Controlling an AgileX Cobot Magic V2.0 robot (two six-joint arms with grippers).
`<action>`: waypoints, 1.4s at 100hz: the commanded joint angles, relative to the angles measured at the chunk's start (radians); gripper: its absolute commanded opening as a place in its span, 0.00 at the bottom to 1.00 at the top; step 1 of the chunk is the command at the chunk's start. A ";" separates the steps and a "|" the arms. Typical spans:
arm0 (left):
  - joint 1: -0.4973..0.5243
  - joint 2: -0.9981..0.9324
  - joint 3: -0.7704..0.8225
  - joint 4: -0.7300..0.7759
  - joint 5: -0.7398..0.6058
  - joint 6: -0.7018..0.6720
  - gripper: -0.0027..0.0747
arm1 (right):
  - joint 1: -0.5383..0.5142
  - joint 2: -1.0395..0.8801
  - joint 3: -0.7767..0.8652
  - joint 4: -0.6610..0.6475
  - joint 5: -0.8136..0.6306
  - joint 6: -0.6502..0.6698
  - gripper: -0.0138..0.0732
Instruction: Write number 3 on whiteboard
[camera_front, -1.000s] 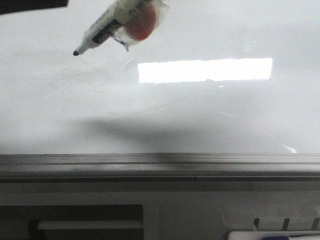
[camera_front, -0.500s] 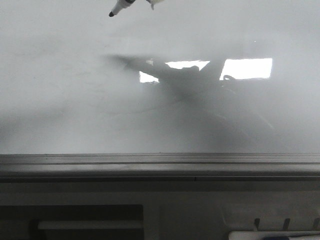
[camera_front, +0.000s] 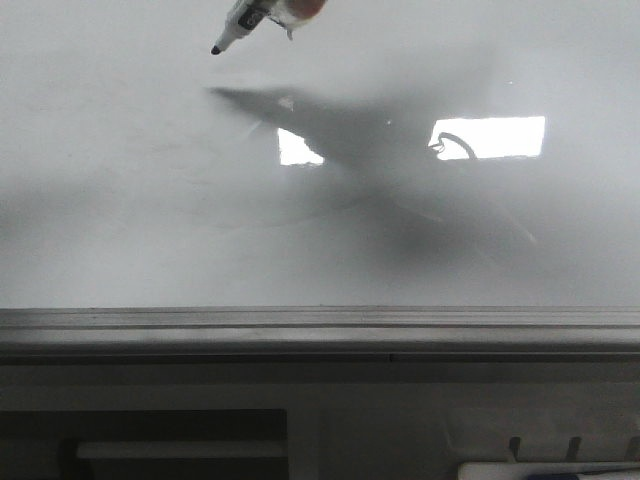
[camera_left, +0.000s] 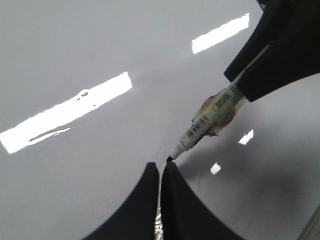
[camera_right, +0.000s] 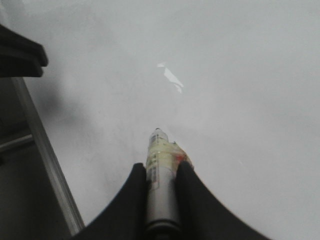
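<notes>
both right jaws clamp marker (camera_right: 161, 185) over whiteboard (camera_front: 120, 220).

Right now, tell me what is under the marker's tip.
Under the marker tip lies bare whiteboard: faint smudges and the arm's dark shadow, no number 3 stroke visible. The right gripper jaws clamp the barrel.

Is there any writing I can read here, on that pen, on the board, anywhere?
Marker label: small black print on its white barrel, too blurred to read in every view.
Whiteboard: no number or word; only faint grey smudges and glare.
Grey rail below the board: no text visible.
The marker is held in the right hand; the left hand carries no lettering.
</notes>
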 joint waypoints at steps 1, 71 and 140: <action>0.003 -0.009 -0.026 -0.002 -0.078 -0.007 0.01 | -0.025 0.005 -0.067 0.003 -0.027 0.001 0.09; 0.003 -0.009 -0.026 -0.002 -0.078 -0.007 0.01 | -0.197 -0.015 -0.090 0.001 0.202 0.046 0.09; 0.003 -0.009 -0.026 -0.002 -0.078 -0.007 0.01 | -0.075 0.011 -0.011 -0.117 0.231 0.202 0.09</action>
